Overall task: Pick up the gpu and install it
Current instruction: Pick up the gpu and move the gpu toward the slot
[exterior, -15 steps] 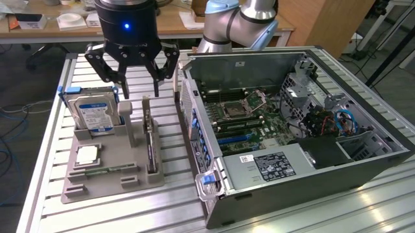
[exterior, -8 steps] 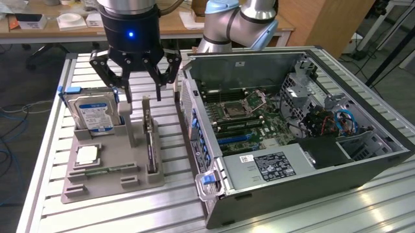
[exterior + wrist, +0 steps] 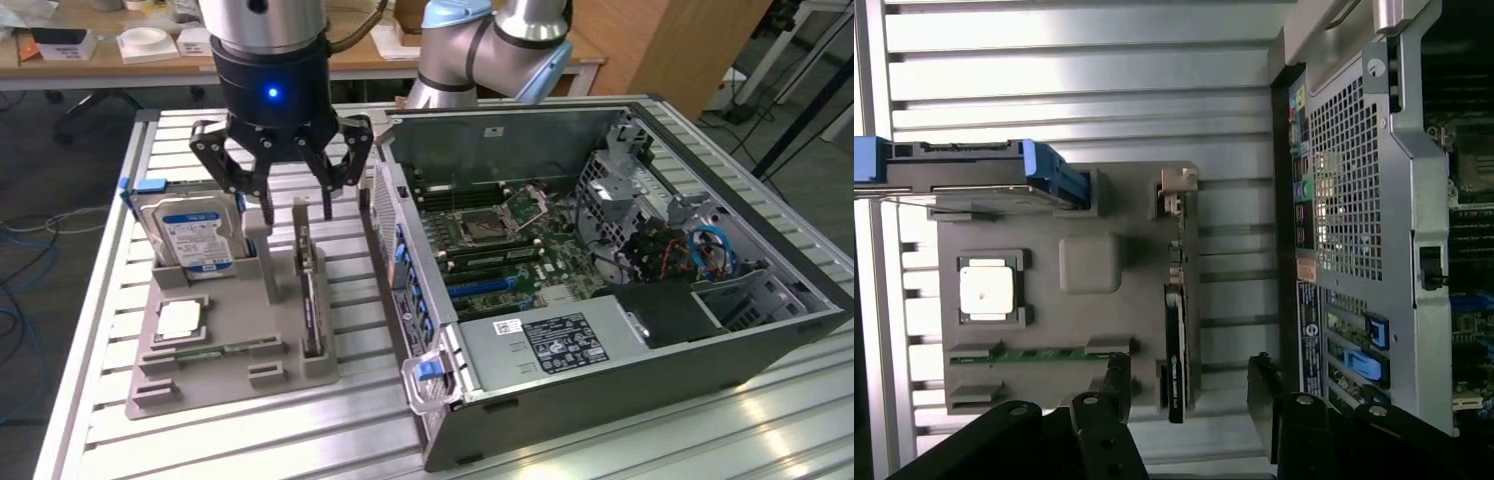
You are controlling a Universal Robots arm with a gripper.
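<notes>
One wide-spread hand (image 3: 299, 212) above the gpu (image 3: 311, 305)

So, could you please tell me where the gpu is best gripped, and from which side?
By its upper edge, from straight above: the gpu stands on edge in the gray holder, both flat faces free for the open gripper.

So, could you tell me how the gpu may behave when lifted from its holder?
The gpu looks like a thin, rigid board, so it is probably stiff and fairly light. Standing on edge in the grey holder, it could tip or snag if pulled crookedly.
</notes>
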